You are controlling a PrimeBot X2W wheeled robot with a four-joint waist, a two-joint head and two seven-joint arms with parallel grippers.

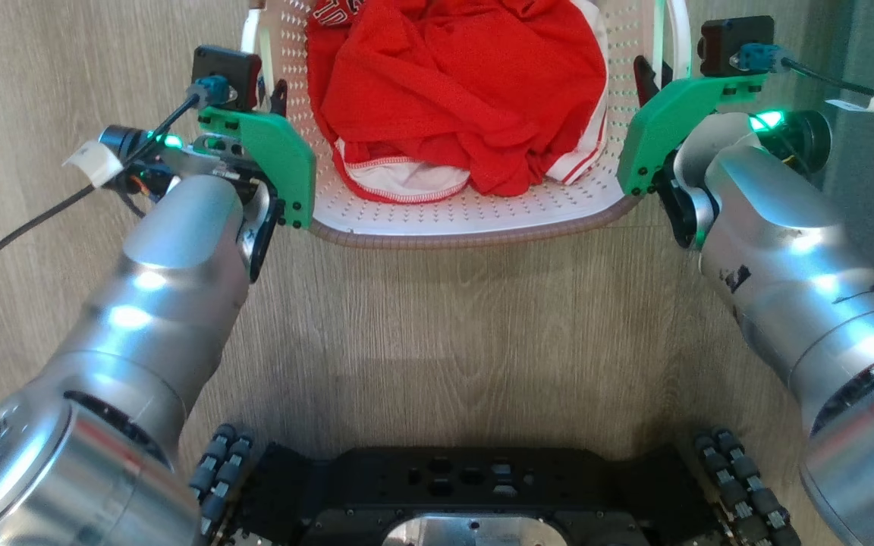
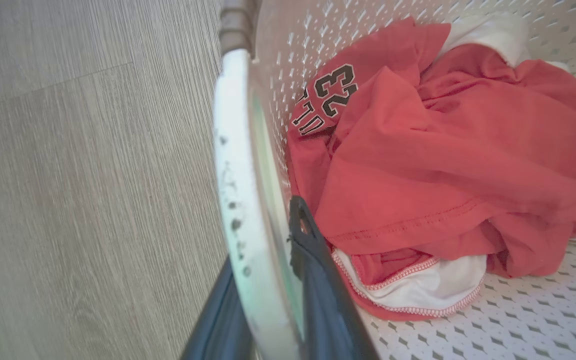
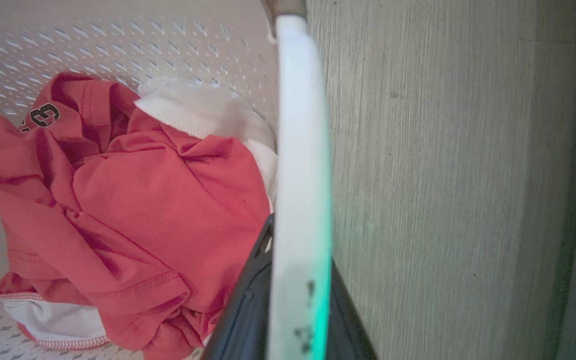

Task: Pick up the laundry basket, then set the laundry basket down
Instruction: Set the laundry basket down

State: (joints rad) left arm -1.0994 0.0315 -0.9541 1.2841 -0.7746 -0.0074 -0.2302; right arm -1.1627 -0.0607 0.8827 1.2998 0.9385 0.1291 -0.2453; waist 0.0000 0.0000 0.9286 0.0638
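Two grippers hold the laundry basket [image 1: 467,220], which lies straight ahead of you, square between both arms. Your left gripper [image 2: 263,260] is clamped across its left handle [image 2: 233,175], your right gripper [image 3: 300,260] across its right handle [image 3: 300,125], both equally near. Whether it rests on the floor [image 1: 437,326], you cannot tell.

The laundry basket [image 1: 475,220] runs off the head view's top edge, its far end unseen.
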